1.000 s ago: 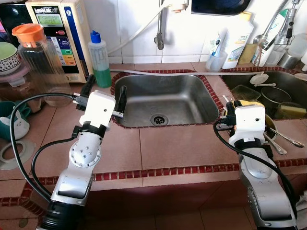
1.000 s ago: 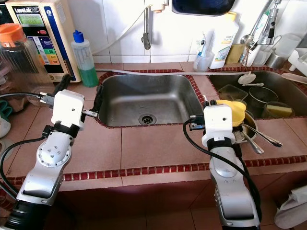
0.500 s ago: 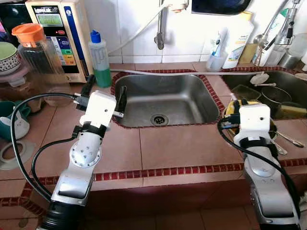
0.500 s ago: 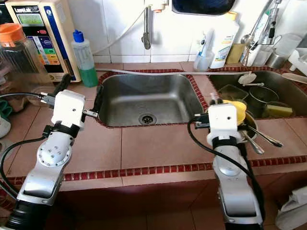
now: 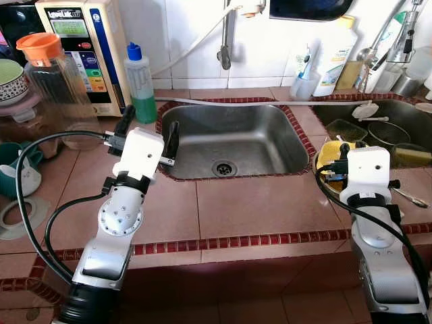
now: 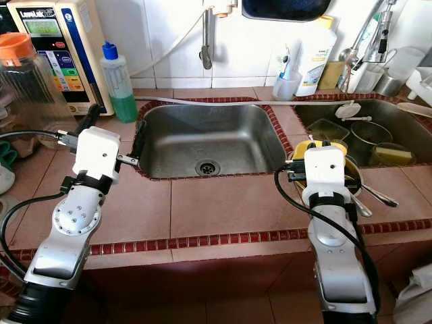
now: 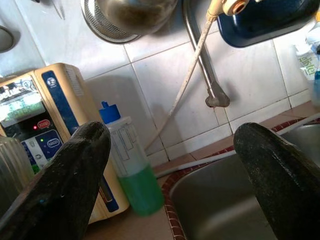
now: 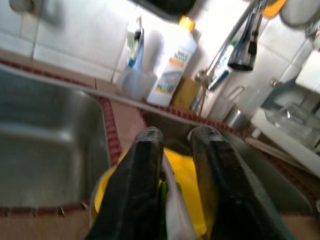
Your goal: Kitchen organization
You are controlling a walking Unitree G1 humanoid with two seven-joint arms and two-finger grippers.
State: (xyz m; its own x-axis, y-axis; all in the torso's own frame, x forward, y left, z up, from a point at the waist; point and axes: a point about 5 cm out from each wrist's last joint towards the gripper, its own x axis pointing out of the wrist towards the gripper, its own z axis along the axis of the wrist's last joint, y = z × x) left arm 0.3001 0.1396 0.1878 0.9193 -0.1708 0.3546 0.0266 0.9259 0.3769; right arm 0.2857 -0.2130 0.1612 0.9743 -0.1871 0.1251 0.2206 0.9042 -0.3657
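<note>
Jaws of the right gripper [image 8: 172, 150] sit nearly together, pinching a thin white utensil handle above the yellow bowl [image 5: 332, 154]; lift slowly. Left gripper [image 7: 172, 165] waits, jaws apart, beside the sink [image 5: 233, 138].

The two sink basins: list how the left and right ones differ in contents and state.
The left basin lies bare, its drain showing; the right basin holds a pot and containers. The left gripper hangs open at the left basin's rim; the right gripper pinches something white near the right one. Both are steel, red-tile edged.
</note>
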